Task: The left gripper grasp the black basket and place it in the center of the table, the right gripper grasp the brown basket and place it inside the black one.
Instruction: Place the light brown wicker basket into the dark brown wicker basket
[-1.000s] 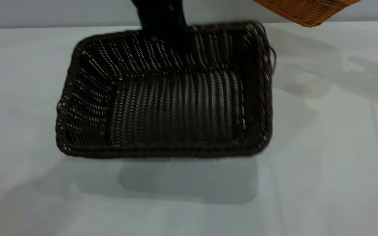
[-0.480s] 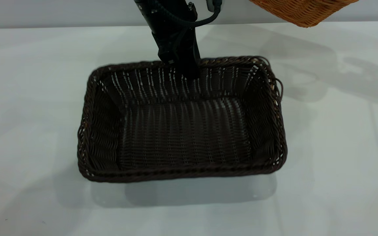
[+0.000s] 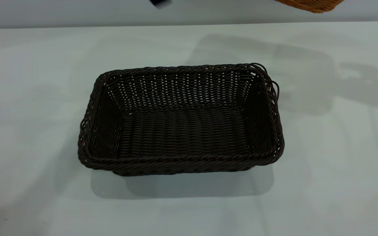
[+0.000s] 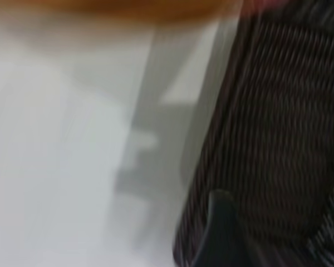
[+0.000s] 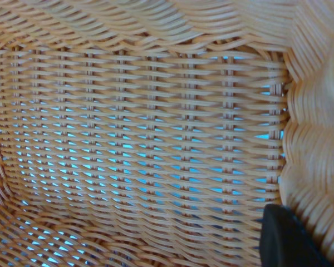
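The black basket (image 3: 182, 161) stands flat and empty on the table (image 3: 333, 157), near its middle, with nothing touching it. Only a dark bit of my left arm (image 3: 161, 2) shows at the exterior view's top edge. In the left wrist view one of its fingers (image 4: 220, 233) hangs blurred above the black basket's side (image 4: 278, 139), holding nothing. The brown basket (image 3: 310, 4) hangs in the air at the top right, above the table's far edge. In the right wrist view its woven inside (image 5: 145, 128) fills the frame, and one black finger (image 5: 284, 239) lies against its wall.
A loose strand loop (image 3: 274, 88) sticks out at the black basket's far right corner. Bare tabletop lies on all sides of the basket. An orange blur of the brown basket (image 4: 128, 6) shows in the left wrist view.
The black basket came down from a tilted lift and now rests flat. My left gripper let go of its far rim and rose out of view. The brown basket moved slightly up.
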